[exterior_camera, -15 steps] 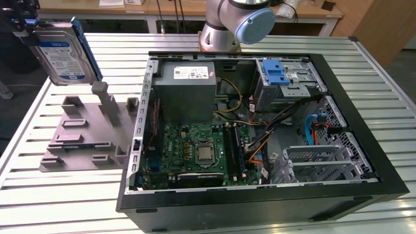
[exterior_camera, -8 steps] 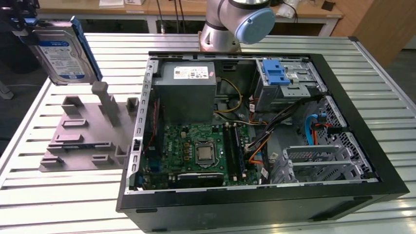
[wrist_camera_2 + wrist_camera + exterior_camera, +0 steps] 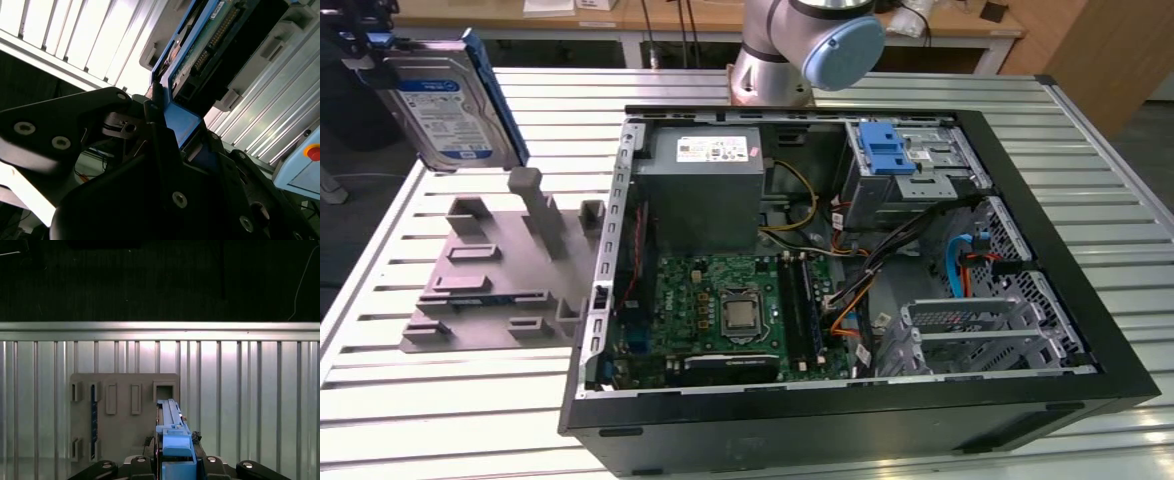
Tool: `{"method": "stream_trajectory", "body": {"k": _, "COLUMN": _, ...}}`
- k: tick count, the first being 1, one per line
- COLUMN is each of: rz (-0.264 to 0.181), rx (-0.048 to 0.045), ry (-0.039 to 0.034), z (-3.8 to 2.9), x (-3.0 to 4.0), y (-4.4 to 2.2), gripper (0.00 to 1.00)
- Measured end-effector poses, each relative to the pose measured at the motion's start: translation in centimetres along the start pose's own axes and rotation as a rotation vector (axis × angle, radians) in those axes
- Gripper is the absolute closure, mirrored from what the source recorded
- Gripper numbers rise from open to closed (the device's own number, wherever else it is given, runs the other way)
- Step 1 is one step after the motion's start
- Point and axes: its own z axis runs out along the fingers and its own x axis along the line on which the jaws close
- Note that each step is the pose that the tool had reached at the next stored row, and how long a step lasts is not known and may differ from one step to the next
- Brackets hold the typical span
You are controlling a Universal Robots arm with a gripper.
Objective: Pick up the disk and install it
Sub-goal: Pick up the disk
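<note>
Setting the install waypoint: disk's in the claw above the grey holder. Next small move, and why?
Probably a sideways carry toward the exterior view's right, at this height. The claw is shut on the disk, which hangs above the grey holder, while the open computer case and its drive cage lie to that side.

Robotics lab, assembly test bench: an open computer case is lying on a slatted aluminium table; a robot arm's base is standing just beyond the case; a grey fixture plate is sitting beside the case, toward the exterior view's left; wooden workbenches carrying papers are running farther beyond the case; a red stop button is showing in the second wrist view.
</note>
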Motion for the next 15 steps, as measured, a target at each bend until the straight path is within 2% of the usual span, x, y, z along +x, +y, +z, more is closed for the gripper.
{"method": "stream_trajectory", "body": {"k": 15, "rz": 0.000, "rx": 0.0000, "ry": 0.0000, "z": -0.47, "x": -0.02, "y": -0.01, "gripper": 0.63}}
